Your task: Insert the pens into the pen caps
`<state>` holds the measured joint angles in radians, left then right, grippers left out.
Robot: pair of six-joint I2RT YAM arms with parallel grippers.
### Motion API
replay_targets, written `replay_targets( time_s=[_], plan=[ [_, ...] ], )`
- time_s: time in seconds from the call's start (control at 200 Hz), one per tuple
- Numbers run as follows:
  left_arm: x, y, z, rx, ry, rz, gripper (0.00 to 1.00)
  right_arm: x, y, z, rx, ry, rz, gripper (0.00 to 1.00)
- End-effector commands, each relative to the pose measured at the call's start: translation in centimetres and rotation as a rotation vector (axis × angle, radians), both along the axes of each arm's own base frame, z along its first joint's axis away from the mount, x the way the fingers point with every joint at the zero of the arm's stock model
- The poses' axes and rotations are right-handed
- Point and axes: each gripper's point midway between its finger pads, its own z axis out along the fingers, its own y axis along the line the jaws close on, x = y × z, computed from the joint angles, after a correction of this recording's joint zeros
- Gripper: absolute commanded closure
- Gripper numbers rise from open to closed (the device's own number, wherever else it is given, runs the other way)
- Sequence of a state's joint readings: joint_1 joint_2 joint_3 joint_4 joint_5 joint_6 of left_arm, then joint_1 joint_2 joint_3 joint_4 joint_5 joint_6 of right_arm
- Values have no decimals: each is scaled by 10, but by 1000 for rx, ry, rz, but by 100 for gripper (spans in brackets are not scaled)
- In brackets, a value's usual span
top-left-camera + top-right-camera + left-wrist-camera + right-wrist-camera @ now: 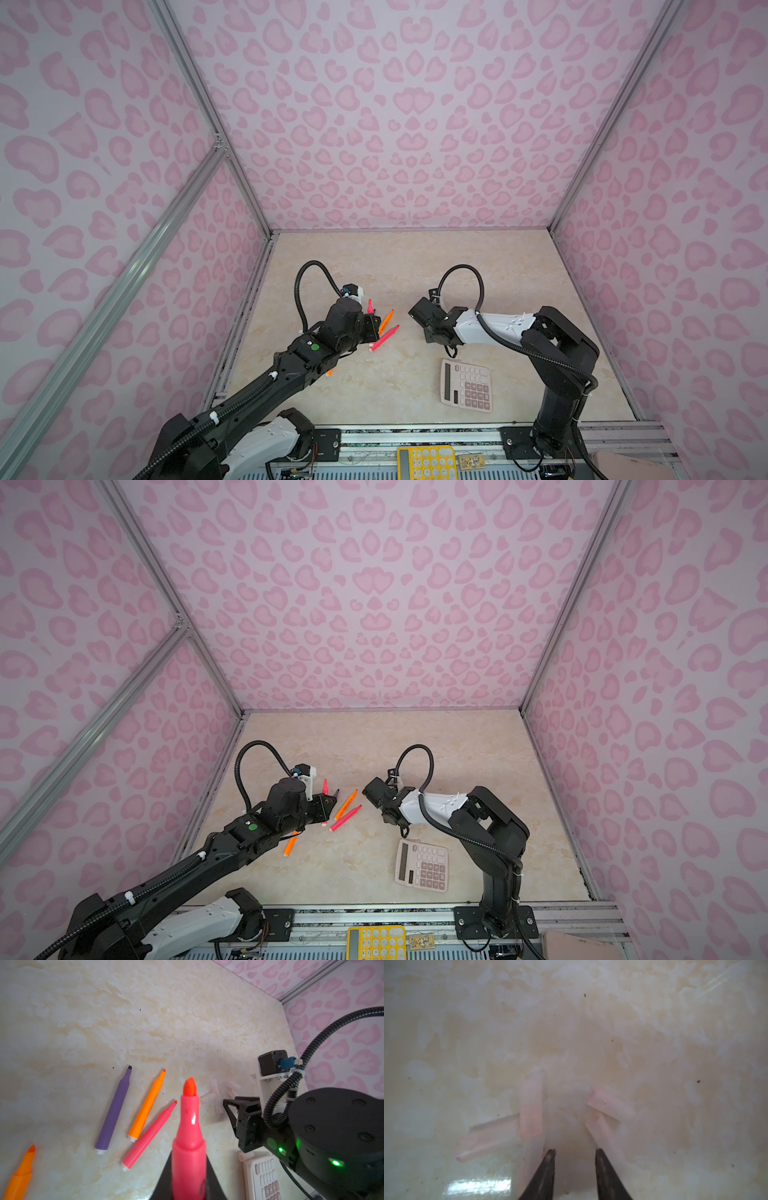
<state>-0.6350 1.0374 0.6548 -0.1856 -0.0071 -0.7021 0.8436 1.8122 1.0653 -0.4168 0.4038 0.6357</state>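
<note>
Pink-red plastic marker pen (188,1126), clamped tight in my left gripper (188,1186). My right gripper (575,1152), part-open and empty, hovers over the clear plastic tube caps (609,1105); I'd straddle one squarely before closing.

Readable text: we find none in any view.
Pale pink plastic desk calculator (466,385): we see rows of keys and a dark display strip, but the key marks are too small for us to read.
Yellow plastic calculator (426,462): its key faces are blurred and we make out no figures.
Orange plastic marker pen (145,1107): we see a dark streak along the barrel but cannot tell whether it is print.
Pink-red plastic marker pen (189,1136): there is a dark smudge low on the barrel, too blurred for us to read.
Small tan circuit board (471,461): its markings are too small for us to read.
</note>
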Motion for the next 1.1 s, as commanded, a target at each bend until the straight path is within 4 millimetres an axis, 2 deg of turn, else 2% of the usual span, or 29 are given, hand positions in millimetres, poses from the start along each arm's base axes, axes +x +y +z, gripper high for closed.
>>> replay_targets(
  time_s=[0.0, 0.16, 0.53, 1.095],
  plan=[
    [5, 0, 8, -2, -28, 6, 97, -4, -3, 9, -5, -17, -2, 64],
    [5, 0, 7, 0, -26, 5, 97, -7, 11, 17, 20, -25, 31, 63],
    [4, -2, 9, -2, -36, -6, 97, -3, 26, -9, 12, 38, 53, 65],
    [3, -4, 11, 0, -49, -14, 97, -1, 24, -27, 55, 80, 38, 67]
  ],
)
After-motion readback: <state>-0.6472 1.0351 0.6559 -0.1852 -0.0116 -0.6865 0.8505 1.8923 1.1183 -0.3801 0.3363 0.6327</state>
